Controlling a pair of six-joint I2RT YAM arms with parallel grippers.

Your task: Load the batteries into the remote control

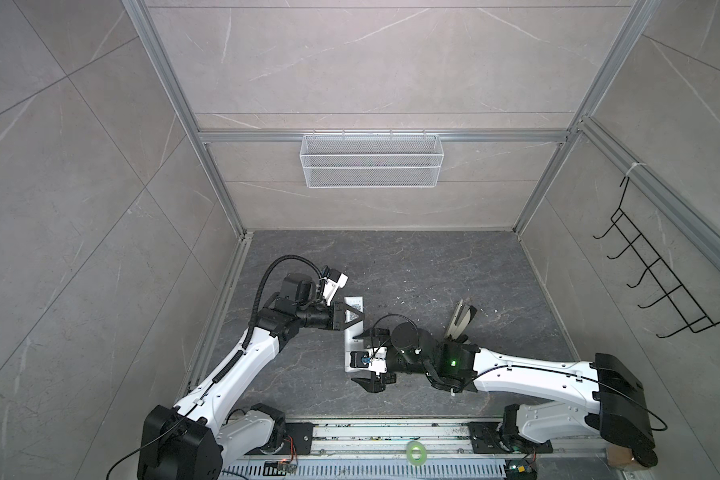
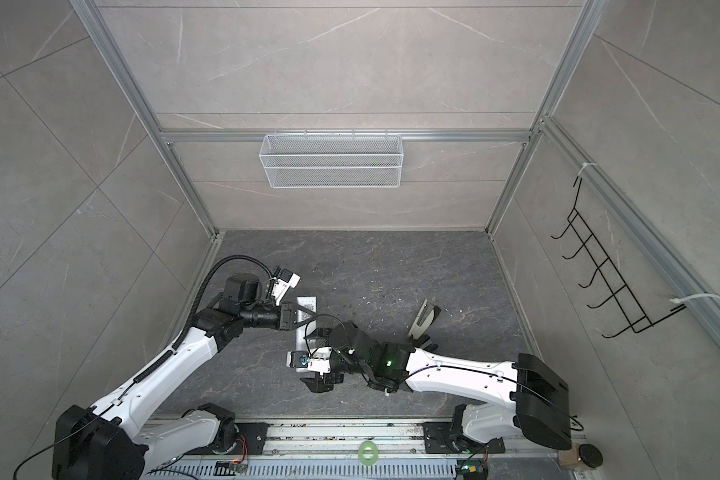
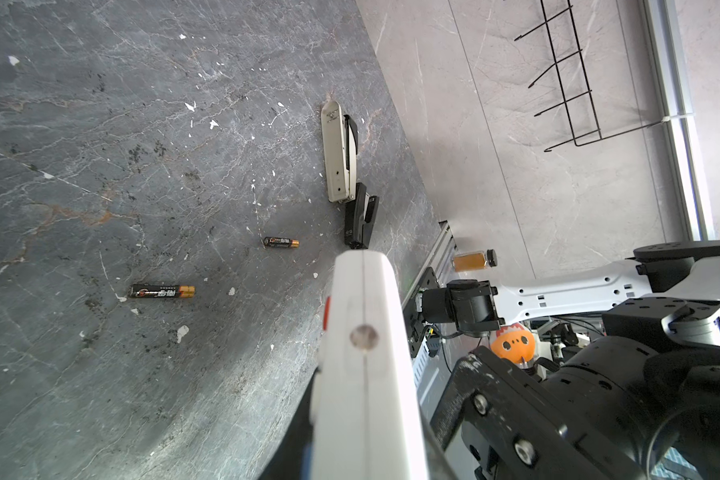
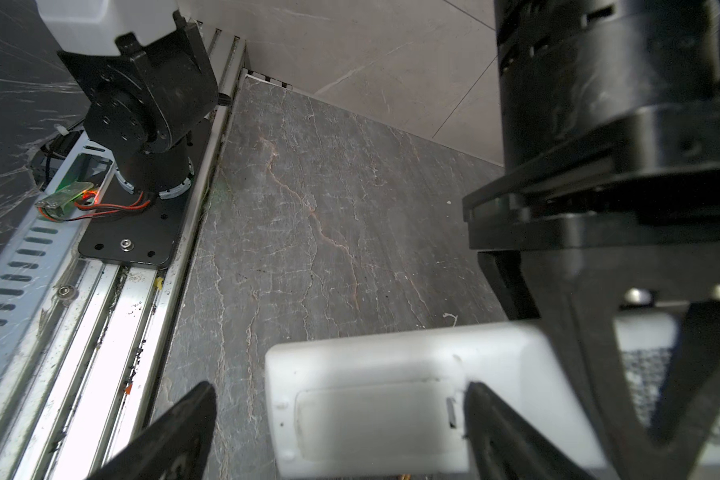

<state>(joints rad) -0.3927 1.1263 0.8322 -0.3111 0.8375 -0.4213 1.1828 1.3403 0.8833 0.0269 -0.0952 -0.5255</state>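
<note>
The remote control (image 1: pixel 353 338) is a long white bar, plain back up, in both top views (image 2: pixel 302 332). My left gripper (image 1: pixel 352 319) is shut on its far half. In the right wrist view the battery cover (image 4: pixel 375 419) sits closed in the remote's near end. My right gripper (image 4: pixel 337 432) is open and straddles that end lengthwise: one fingertip (image 4: pixel 504 432) rests at the cover's latch, the other (image 4: pixel 179 428) hangs past the end. Two batteries (image 3: pixel 161 291) (image 3: pixel 281 242), dark with gold ends, lie loose on the table in the left wrist view; in both top views the right arm hides them.
A beige stapler (image 1: pixel 460 322) and a black stapler (image 3: pixel 360 220) lie right of the batteries. A white wire basket (image 1: pixel 371 160) hangs on the back wall, a black hook rack (image 1: pixel 661 282) on the right wall. A green tape roll (image 1: pixel 416 451) sits on the front rail.
</note>
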